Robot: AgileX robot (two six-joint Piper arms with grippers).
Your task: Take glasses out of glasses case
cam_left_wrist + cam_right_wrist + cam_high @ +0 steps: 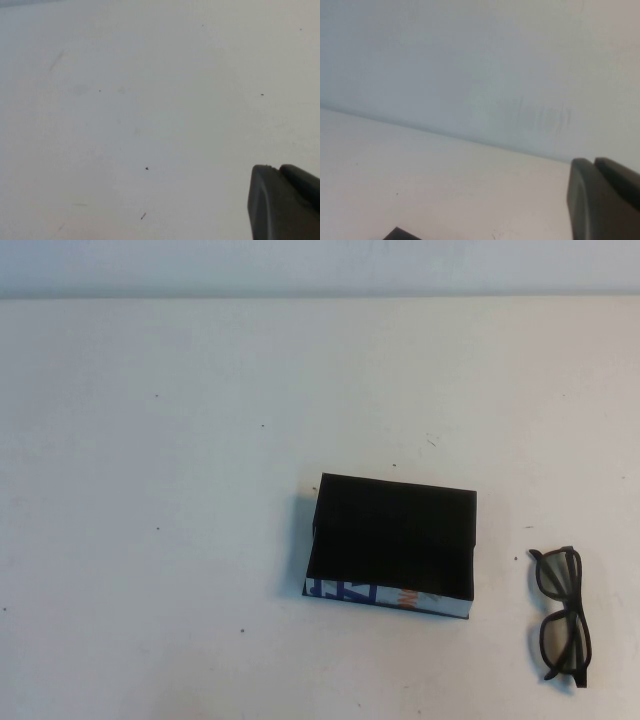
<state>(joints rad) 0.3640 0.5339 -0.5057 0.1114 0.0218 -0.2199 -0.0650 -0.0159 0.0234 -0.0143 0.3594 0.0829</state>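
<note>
neither gripper shows in the high view, and each appears only as a dark finger edge at the corner of its own wrist view. left gripper [285, 202] hangs above bare white table [150, 125], which carries only a few small dark specks and faint scuffs; whether it is apart or together i cannot tell. right gripper [605, 200] is likewise just a dark edge, with the pale wall [470, 65] behind the table ahead of it and a black corner of the case [400, 234] at the frame's lower edge; its state i cannot tell either. from the high view, the case [392, 540] sits right of the table's centre, open side up, black inside and with nothing in it, its white side with blue and orange letters turned toward the robot. glasses [562, 615] lie flat on the table to the right of the case, near it but apart, close to the table's near right corner, lenses lined up one behind the other away from the robot. nothing stands between case and glasses.
</note>
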